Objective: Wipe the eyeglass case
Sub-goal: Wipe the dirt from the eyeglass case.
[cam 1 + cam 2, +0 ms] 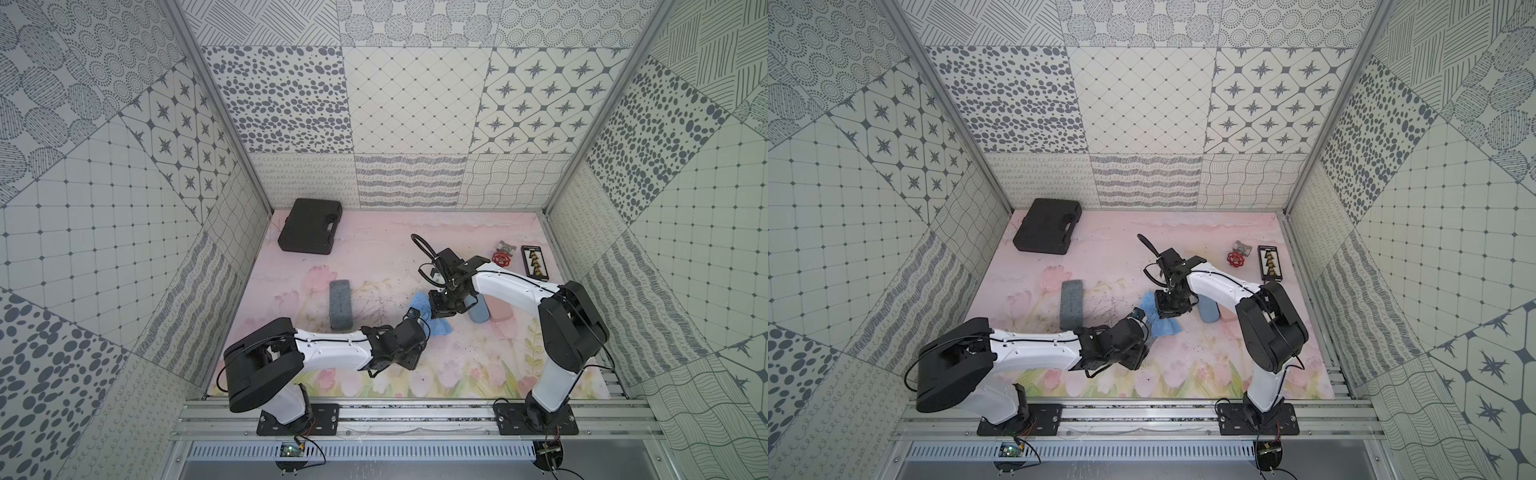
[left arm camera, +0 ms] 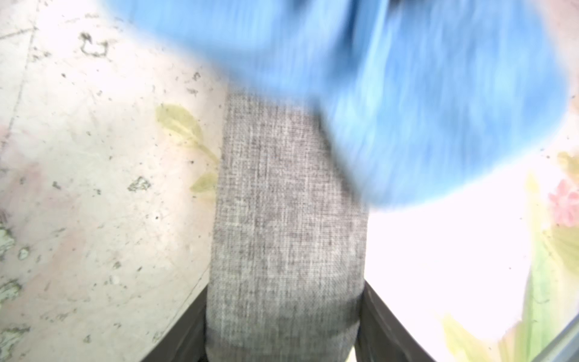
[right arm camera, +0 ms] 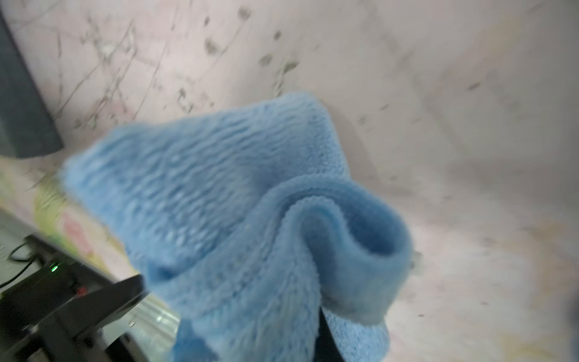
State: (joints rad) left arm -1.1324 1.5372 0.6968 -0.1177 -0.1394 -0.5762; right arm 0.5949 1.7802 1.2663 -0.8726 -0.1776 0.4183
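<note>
the left claw point(image 2: 285, 313) is clamped on the eyeglass case point(image 2: 288, 203). in the left wrist view its two dark fingers point(image 2: 188, 332) press the long sides of the grey woven case near one end. the rest of the case juts straight out ahead of them. i cannot tell whether it rests on the counter point(image 2: 94, 188) or is held off it.

the right claw point(image 1: 441, 311) is closed on a blue cloth point(image 3: 235, 203). the right wrist view shows the fluffy cloth bunched and folded out of the grip, with a dark finger point(image 3: 326, 335) showing under the fold. seen from the left wrist, the cloth covers the end of the case farthest from the left claw. it is too blurred there to tell how firmly it bears on the fabric.

in both top views the two claws meet almost tip to tip over the middle of the flowered counter. the cloth spreads below the right claw and onto the tip of the left one, and the gripped case is hidden under cloth and arms.

a second grey case point(image 1: 340, 304) lies flat on the counter. it is well apart from the left claw, on the side away from the right claw. a blue case point(image 1: 478, 312) and a pink case point(image 1: 501, 311) lie just behind the right claw, partly under its forearm. further out past the right claw are a red valve point(image 1: 501, 257) and a black card of small parts point(image 1: 535, 261). a black toolbox point(image 1: 309, 226) sits in the far corner, well beyond the left claw.
</note>
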